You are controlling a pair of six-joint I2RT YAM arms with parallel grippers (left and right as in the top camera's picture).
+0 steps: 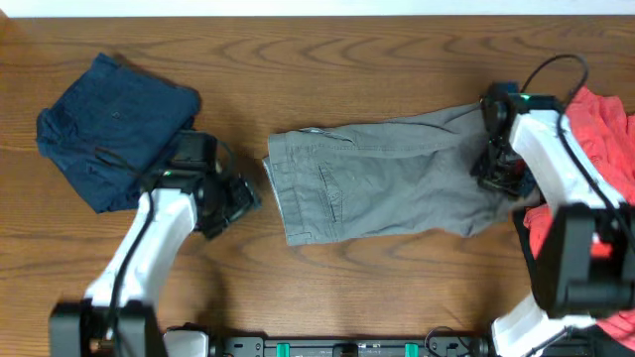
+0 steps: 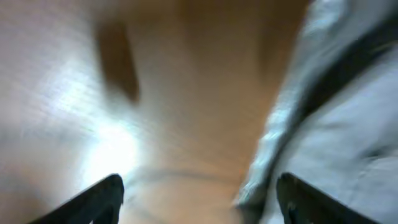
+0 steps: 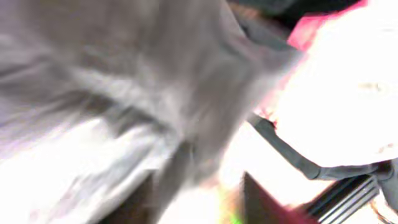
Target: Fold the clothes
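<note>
The grey shorts (image 1: 377,178) lie spread flat at the table's middle, waistband to the left, legs to the right. My left gripper (image 1: 243,196) is just left of the waistband. In the blurred left wrist view it (image 2: 202,199) is open wide over bare wood, with the shorts' edge (image 2: 348,124) by its right finger. My right gripper (image 1: 496,177) is over the leg end. In the blurred right wrist view its fingers (image 3: 199,199) stand apart, with grey cloth (image 3: 93,93) hanging by the left finger.
A navy garment (image 1: 114,124) lies folded at the back left. A red garment (image 1: 605,129) is heaped at the right edge under the right arm and shows in the right wrist view (image 3: 317,28). The wooden table (image 1: 347,79) shows behind the shorts.
</note>
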